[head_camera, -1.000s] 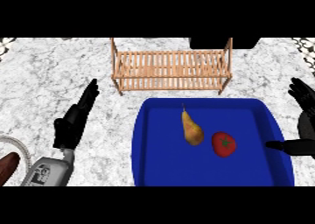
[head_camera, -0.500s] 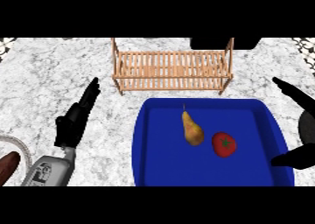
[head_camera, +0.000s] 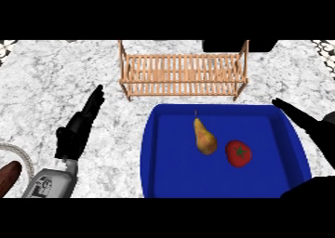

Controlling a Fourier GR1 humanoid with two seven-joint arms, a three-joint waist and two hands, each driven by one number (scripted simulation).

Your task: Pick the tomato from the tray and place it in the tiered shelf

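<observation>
We see a marble counter from steeply above. A blue tray occupies the lower centre and right of the frame. Inside it lies the tomato, right of the tray's middle, resting on the tray floor and touched by neither hand. Just to its left lies a pear, stem pointing toward the top of the frame; the two fruits are close together, and we cannot tell whether they touch.

Above the tray, in the upper centre of the frame, stands the wooden tiered shelf, slatted, with upright posts at its ends. It is near the tray's upper rim but apart from it.

The left hand shows at the left of the frame, over the counter and well apart from the tray, fingers straight and together, pointing toward the top of the frame, holding nothing.

The right hand shows at the right edge, over the tray's right rim, near the tomato without touching it. Its fingers are extended and its thumb is spread away from them; it grips nothing.
</observation>
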